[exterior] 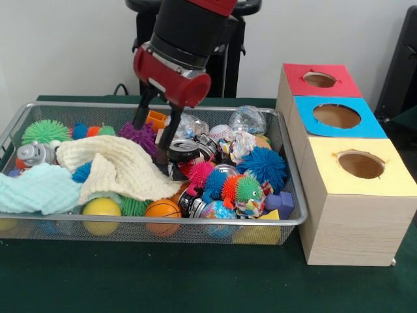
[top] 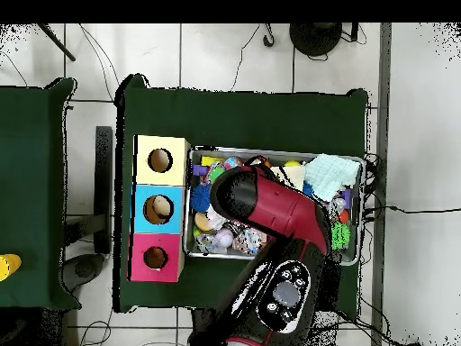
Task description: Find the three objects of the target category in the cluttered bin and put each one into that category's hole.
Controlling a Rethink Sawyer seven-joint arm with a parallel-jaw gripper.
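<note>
End effector held above the cluttered bin, fingers spread.

The end effector (exterior: pixel 151 135) hangs over the far middle of the bin (exterior: pixel 294 195), its two dark fingers (exterior: pixel 141 116) apart and gripping nothing, tips above a purple spiky ball (exterior: pixel 138 135), an orange block (exterior: pixel 156 119) and a crushed can (exterior: pixel 185 154). The bin sits on the green desk (exterior: pixel 130 280) just beside the wooden box, whose red-topped hole (exterior: pixel 319 79) lies at the far end, past the blue and yellow ones.
</note>
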